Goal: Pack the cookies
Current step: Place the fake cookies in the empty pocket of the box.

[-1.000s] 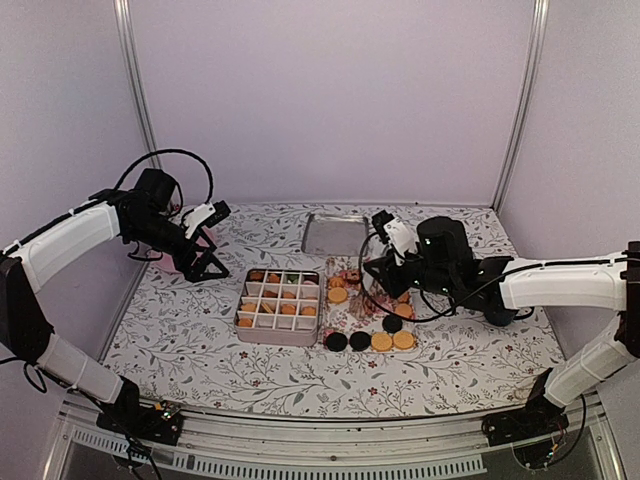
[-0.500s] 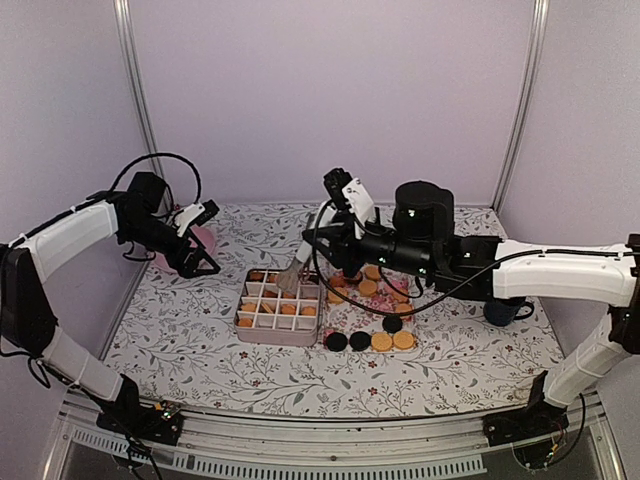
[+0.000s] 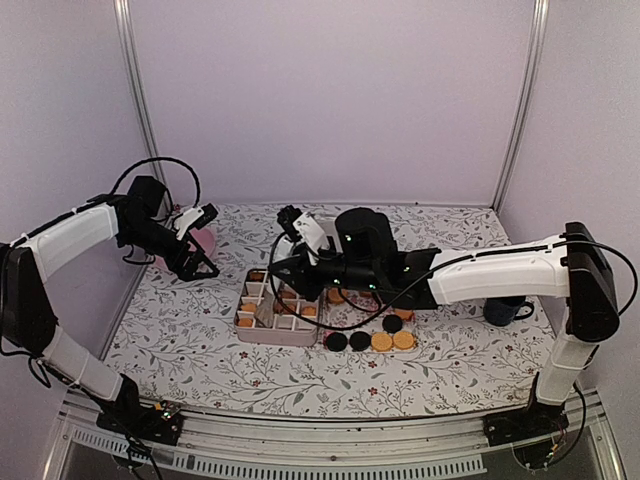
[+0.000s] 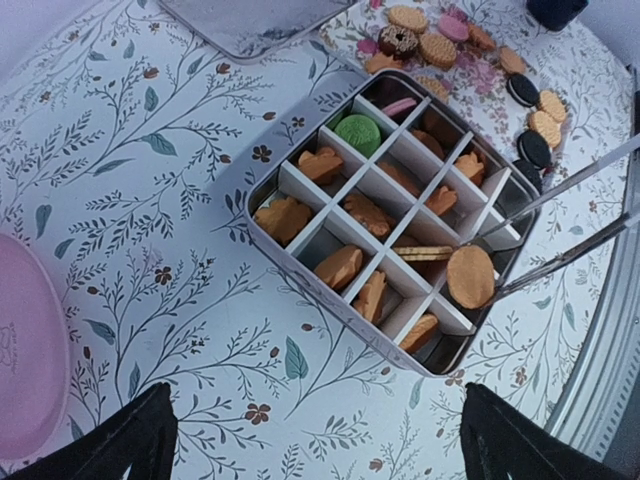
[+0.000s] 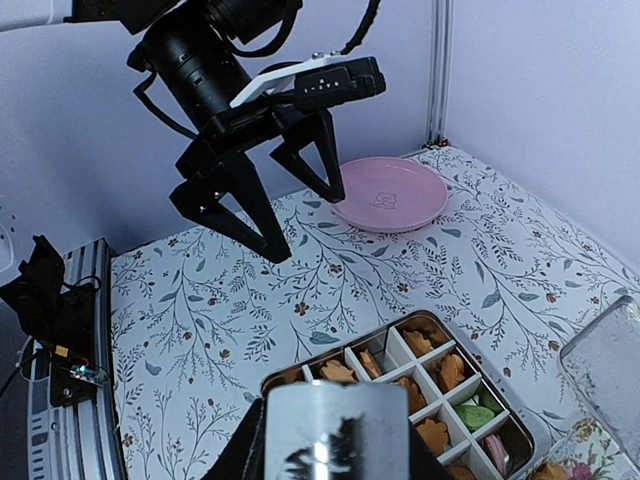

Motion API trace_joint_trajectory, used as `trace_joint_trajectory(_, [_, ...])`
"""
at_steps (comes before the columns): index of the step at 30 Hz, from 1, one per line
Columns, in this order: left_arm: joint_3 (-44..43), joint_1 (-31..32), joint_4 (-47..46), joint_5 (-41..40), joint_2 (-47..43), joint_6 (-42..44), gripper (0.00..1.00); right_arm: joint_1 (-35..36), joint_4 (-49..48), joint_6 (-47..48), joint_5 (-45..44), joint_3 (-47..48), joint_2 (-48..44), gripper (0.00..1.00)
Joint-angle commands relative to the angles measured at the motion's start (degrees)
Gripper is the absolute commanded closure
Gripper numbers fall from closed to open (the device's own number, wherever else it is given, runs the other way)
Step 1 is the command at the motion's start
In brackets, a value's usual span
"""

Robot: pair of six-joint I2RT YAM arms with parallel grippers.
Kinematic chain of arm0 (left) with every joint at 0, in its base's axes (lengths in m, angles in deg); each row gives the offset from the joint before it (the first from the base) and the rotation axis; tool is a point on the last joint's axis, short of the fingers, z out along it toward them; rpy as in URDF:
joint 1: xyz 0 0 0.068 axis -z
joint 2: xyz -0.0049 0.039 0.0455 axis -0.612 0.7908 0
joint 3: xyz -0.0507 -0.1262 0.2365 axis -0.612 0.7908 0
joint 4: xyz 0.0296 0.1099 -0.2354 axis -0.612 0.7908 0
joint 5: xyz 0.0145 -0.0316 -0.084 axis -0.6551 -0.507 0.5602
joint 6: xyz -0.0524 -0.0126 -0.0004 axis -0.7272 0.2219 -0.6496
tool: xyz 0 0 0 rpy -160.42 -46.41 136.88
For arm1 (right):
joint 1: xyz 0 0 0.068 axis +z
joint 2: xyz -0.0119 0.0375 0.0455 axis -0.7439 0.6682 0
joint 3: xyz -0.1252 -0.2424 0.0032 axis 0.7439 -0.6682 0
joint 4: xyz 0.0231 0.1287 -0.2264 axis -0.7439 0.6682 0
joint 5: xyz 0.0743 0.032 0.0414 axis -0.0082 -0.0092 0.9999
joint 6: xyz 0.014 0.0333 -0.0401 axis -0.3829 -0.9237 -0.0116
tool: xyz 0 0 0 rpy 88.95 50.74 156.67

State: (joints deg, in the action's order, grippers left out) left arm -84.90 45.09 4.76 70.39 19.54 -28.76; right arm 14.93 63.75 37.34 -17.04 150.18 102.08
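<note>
Tabletop [image 3: 180, 330], white with a leafy sprig print, carries everything. At the left of the overhead view the left gripper [image 3: 199, 270] hangs with its black fingers spread wide and nothing between them, just beside a smooth pink plate [image 5: 390, 197] and well apart from the work.

At the middle sits a grey metal tin [image 4: 322, 238], square, cut by thin white dividers into a grid of small cells. Most cells hold golden biscuits lying flat or tilted, one a green disc, and a few are bare.

The right gripper [image 5: 335, 438] reaches in from the right and is clamped on thin metal tongs [image 4: 560, 187]. Their long axis runs from the right edge of the left wrist view down and left to the tin. A round golden biscuit [image 4: 470, 277], flat and matt, lies face up between the tips, over a cell in the tin's lower right row. Whether it touches the divider I cannot tell. The coming move looks like a short drop from the tips, and the right arm is by far the nearer.

Right of the tin, loose cookies [image 3: 381, 341], golden and black coins, lie on a flowered sheet. A flat metal lid [image 4: 260, 20] rests beyond.
</note>
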Motion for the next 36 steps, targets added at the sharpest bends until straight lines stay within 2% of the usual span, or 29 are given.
trace_joint_trajectory(1, [0.49,-0.67,-0.45,1.49,-0.69,0.61,0.01,0.39,-4.55,-1.12,1.31,2.71,0.29,0.78])
trace_joint_trajectory(6, [0.76,-0.59,-0.38,1.76,-0.59,0.79,0.01,0.44,-4.0,-1.44,2.6,2.32,0.39,0.65])
trace_joint_trajectory(15, [0.39,-0.54,0.36,2.7,-0.59,1.06,0.01,0.45,-3.47,-1.03,2.68,1.56,-0.45,0.61])
trace_joint_trajectory(26, [0.33,-0.39,1.11,3.18,-0.14,1.76,0.01,-0.64,-3.72,0.47,-3.23,0.15,-5.14,0.68])
trace_joint_trajectory(36, [-0.17,-0.38,1.33,2.98,-0.57,1.74,0.01,-10.3,-1.89,1.48,-8.69,-12.91,-20.48,0.69])
